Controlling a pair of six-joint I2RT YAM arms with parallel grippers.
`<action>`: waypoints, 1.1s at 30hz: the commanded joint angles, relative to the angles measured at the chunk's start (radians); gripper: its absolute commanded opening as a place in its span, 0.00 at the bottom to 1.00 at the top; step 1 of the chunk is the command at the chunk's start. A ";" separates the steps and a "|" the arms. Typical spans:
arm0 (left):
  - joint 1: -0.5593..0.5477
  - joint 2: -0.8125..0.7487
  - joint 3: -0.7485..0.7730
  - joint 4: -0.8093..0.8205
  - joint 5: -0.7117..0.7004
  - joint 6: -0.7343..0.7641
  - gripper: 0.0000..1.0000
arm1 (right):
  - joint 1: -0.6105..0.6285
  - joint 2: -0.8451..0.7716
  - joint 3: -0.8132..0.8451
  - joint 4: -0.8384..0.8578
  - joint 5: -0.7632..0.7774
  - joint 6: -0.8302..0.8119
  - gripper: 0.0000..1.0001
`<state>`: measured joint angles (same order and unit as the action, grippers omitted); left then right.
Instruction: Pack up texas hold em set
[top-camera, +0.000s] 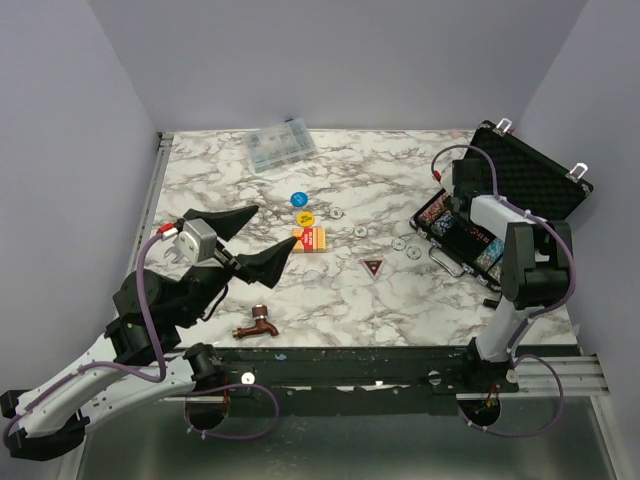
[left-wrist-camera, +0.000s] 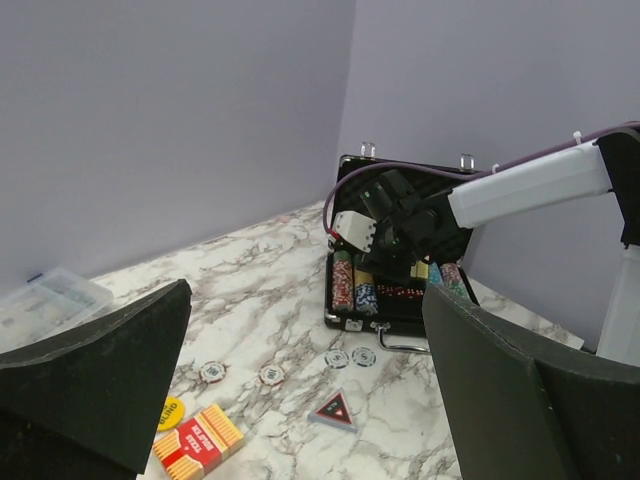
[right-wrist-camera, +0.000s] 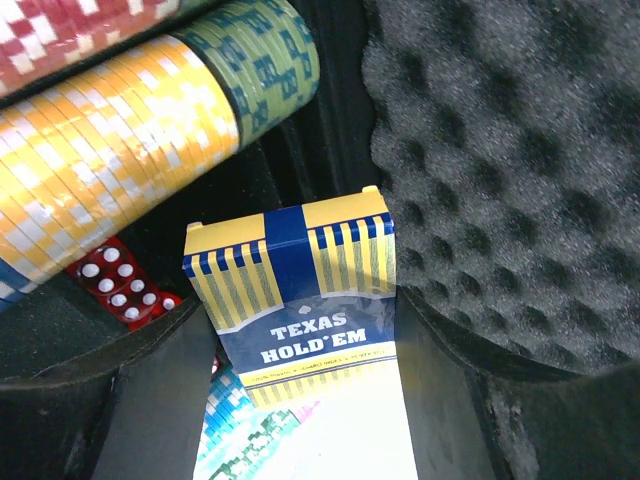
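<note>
right gripper (right-wrist-camera: 300, 345) clamps blue-and-yellow cardboard card box (right-wrist-camera: 295, 290) by its side edges | box inside black foam-lined case (right-wrist-camera: 500, 180) beside chip rows (right-wrist-camera: 120, 130) | likely light, crushable, slick | left gripper (top-camera: 272, 228) wide, empty

Left claw (top-camera: 272, 228) spread, right claw (right-wrist-camera: 305, 400) gripping card box (right-wrist-camera: 290, 290)

Cannot see the right gripper (right-wrist-camera: 300, 330) from above, buried behind its arm (top-camera: 520, 262) in the case (top-camera: 530, 180). Cannot read the small discs (top-camera: 360, 231). Cannot make out the lower end of the card box (right-wrist-camera: 295, 290), washed out and cut by the edge.
</note>
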<state>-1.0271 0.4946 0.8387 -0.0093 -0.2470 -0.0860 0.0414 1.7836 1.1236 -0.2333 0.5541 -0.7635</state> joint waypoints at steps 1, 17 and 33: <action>-0.011 0.002 -0.013 0.005 -0.041 0.030 0.99 | -0.002 0.026 0.048 0.004 -0.005 -0.029 0.42; -0.018 0.008 -0.021 0.004 -0.052 0.046 0.99 | -0.009 0.041 0.035 0.018 -0.006 -0.047 0.53; -0.024 0.009 -0.021 0.004 -0.050 0.047 0.99 | -0.009 -0.041 0.013 0.022 -0.034 0.050 0.99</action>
<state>-1.0431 0.4988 0.8257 -0.0090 -0.2794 -0.0490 0.0372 1.8072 1.1355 -0.2249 0.5323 -0.7776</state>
